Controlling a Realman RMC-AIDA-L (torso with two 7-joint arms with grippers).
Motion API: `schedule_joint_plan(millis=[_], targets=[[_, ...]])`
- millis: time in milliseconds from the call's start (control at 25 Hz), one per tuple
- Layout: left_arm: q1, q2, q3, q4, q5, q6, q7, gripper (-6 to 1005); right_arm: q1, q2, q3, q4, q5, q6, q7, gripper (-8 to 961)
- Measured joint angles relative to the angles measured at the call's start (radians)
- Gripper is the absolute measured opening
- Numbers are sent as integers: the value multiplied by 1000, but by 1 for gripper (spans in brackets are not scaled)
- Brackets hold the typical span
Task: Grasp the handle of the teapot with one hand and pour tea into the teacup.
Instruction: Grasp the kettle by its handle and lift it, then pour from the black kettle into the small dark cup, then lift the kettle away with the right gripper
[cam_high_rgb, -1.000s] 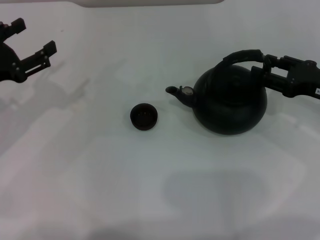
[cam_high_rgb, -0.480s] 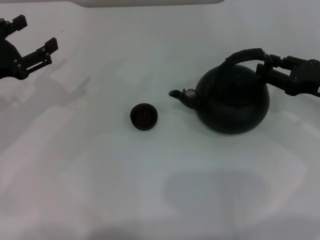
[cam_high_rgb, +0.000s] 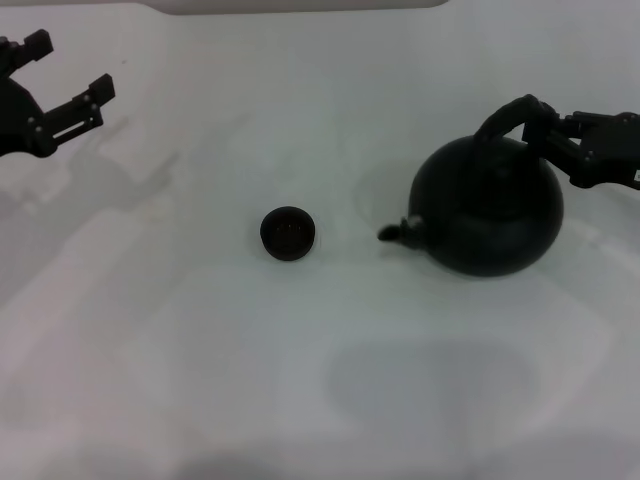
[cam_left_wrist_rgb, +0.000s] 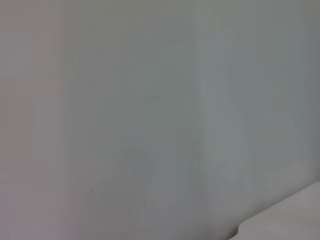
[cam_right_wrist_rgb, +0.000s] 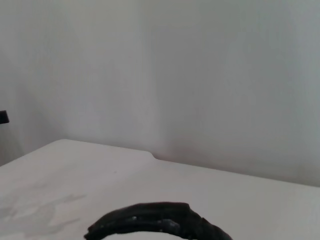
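The round matte black teapot (cam_high_rgb: 490, 215) is at the right of the head view, its short spout (cam_high_rgb: 395, 232) pointing left and toward the front. My right gripper (cam_high_rgb: 540, 130) is closing on the black arched handle (cam_high_rgb: 505, 118) at its right end. The handle (cam_right_wrist_rgb: 160, 220) also shows as a ribbed black arc in the right wrist view. The tiny dark teacup (cam_high_rgb: 289, 233) stands upright on the white table, left of the spout and apart from it. My left gripper (cam_high_rgb: 65, 85) hovers open at the far left, holding nothing.
The white table (cam_high_rgb: 300, 380) stretches around the teacup and teapot. A pale wall (cam_left_wrist_rgb: 150, 100) fills the left wrist view. The table's far edge (cam_high_rgb: 300, 8) lies at the back.
The teapot has shifted right and turned, so its spout has swung from pointing left to pointing left and toward the front, lower down. The left arm stayed nearly still.
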Motion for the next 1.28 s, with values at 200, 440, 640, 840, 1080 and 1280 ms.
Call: schedule_joint_plan(millis=[200, 440, 640, 840, 1080, 1280], targets=[[-12, 1, 0, -9, 4, -12, 0, 868, 11, 3, 0, -1, 2, 0, -34, 214], [-16, 0, 0, -10, 7, -13, 0, 867, 23, 6, -9, 0, 53, 0, -100, 170], [-19, -2, 0, -11, 7, -13, 0, 865, 27, 9, -16, 11, 142, 3, -155, 165], [-23, -3, 3, -12, 4, -12, 0, 862, 31, 10, -108, 7, 247, 65, -202, 165], [-24, -3, 4, -12, 2, -12, 0, 862, 37, 11, -260, -7, 399, 161, -287, 164], [-26, -3, 2, -12, 3, -13, -2, 862, 42, 11, -330, -37, 461, 213, -340, 163]])
